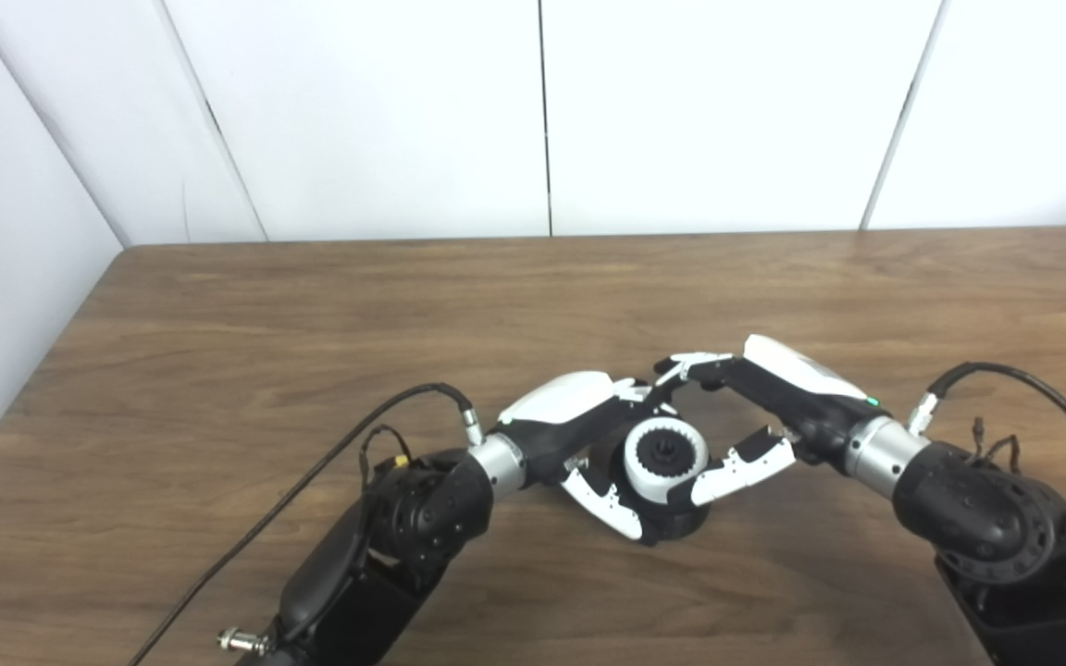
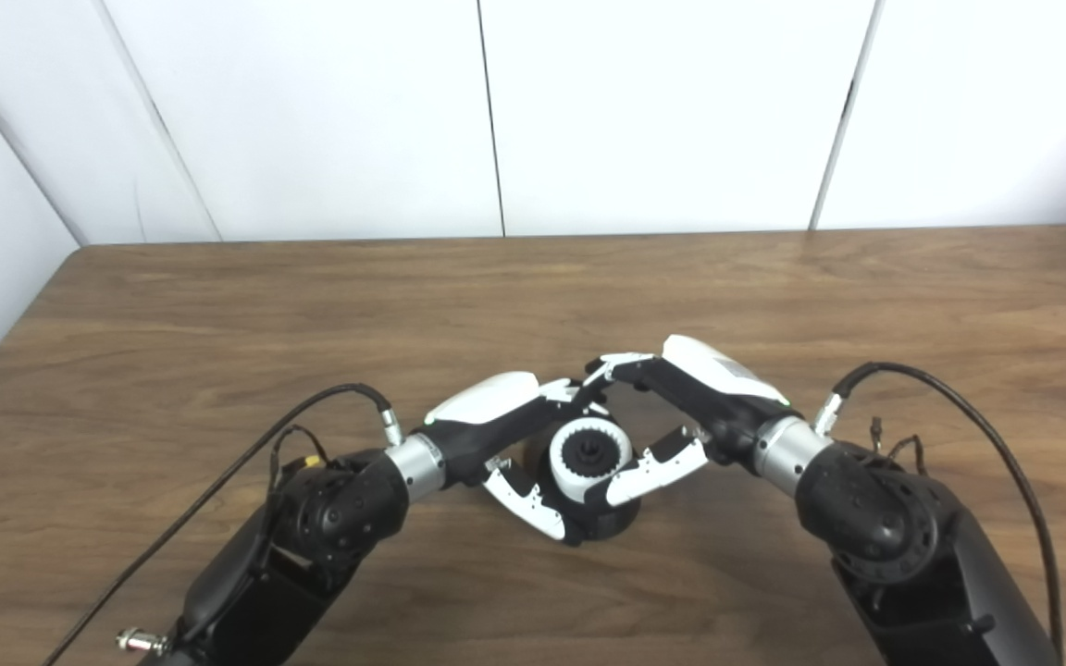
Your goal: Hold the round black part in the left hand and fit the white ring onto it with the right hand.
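At the near edge, the two black arms are coming in at about 7 and 5 o'clock, each trailing a black cable (image 1: pixel 311 472) across the brown wood-grain table (image 1: pixel 218 324). Just beyond them, close to the table's near middle, the round black plastic part (image 1: pixel 676 518) is sitting with its base low against the wood, and the white toothed plastic ring (image 1: pixel 667 458) is seated around its top, with a dark hub showing through the ring's centre.

The left hand (image 1: pixel 588 435) is reaching in from 9 o'clock and wrapping the black part: its black-tipped white thumb (image 1: pixel 609 504) is curling around the near side at about 7 o'clock, while its fingers are bending over the far side at about 11 o'clock. It is closed on the part.

The right hand (image 1: pixel 755 416) is coming from 3 o'clock. Its thumb (image 1: pixel 741 470) is pressing against the ring's side at about 4 o'clock, and its fingers (image 1: pixel 690 363) are arching above the far rim, near the left fingers; whether those fingertips are actually touching the ring is hard to judge from this angle.

Farthest back, white wall panels (image 1: pixel 727 111) are standing behind the table's far edge.
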Available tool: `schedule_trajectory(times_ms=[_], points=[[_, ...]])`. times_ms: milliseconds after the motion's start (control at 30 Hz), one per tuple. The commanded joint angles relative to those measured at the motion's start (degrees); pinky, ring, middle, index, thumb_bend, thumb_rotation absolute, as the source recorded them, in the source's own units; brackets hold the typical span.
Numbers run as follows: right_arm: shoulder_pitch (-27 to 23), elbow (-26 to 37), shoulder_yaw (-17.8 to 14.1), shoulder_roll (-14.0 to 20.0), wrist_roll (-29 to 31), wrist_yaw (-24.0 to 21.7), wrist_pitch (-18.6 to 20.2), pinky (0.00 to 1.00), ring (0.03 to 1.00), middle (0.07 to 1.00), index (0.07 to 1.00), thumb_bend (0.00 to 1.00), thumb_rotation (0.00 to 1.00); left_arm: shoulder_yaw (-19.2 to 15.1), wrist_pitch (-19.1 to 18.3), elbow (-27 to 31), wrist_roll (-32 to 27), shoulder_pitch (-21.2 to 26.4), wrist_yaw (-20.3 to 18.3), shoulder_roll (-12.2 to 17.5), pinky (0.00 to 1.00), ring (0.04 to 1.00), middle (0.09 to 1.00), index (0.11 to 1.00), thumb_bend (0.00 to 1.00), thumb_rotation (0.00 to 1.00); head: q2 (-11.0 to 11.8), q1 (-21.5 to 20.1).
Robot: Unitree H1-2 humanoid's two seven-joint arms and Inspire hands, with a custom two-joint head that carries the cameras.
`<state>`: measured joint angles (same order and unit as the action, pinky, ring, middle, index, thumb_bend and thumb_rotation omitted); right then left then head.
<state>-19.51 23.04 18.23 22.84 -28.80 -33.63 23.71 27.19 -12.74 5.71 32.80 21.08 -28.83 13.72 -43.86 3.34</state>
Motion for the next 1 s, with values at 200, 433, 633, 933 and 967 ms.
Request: schedule_trajectory(times_ms=[200,433,633,933,967], points=[[-1.05,1.16,-2.38,-0.14,0.55,2.24,-0.22,0.84,0.909,0.877,0.748,0.96,0.37,-2.55,-1.09,2.27,0.1,-0.03,-0.38,2.41,0.92,1.0,0.962,0.887,1.0,0.27,0.05,-0.13],[-0.35,0.27,-3.28,-0.22,1.13,3.44,-0.96,0.83,0.904,0.88,0.776,0.96,0.38,-4.95,-1.82,3.0,-0.79,-1.25,-0.34,3.47,0.91,1.0,0.965,0.903,1.0,0.27,0.18,-0.53],[0.69,0.21,-4.81,-0.54,1.68,4.36,0.58,0.84,0.915,0.896,0.792,0.93,0.4,-8.27,-2.2,4.27,-2.91,-2.85,0.27,5.15,0.93,0.997,0.976,0.938,1.0,0.41,0.53,-1.05],[3.93,-0.92,-9.18,-3.16,4.39,8.13,1.8,0.84,0.913,0.923,0.876,0.66,0.66,-19.11,-5.74,7.96,-7.99,-9.32,7.33,2.63,0.91,0.966,0.974,0.948,0.9,0.73,-0.11,-4.39],[4.18,-1.05,-9.63,-3.58,4.86,8.6,1.8,0.85,0.92,0.928,0.886,0.64,0.69,-19.86,-6.43,8.49,-8.57,-9.81,7.67,2.22,0.92,0.978,0.986,0.964,0.85,0.79,-0.12,-4.51]])
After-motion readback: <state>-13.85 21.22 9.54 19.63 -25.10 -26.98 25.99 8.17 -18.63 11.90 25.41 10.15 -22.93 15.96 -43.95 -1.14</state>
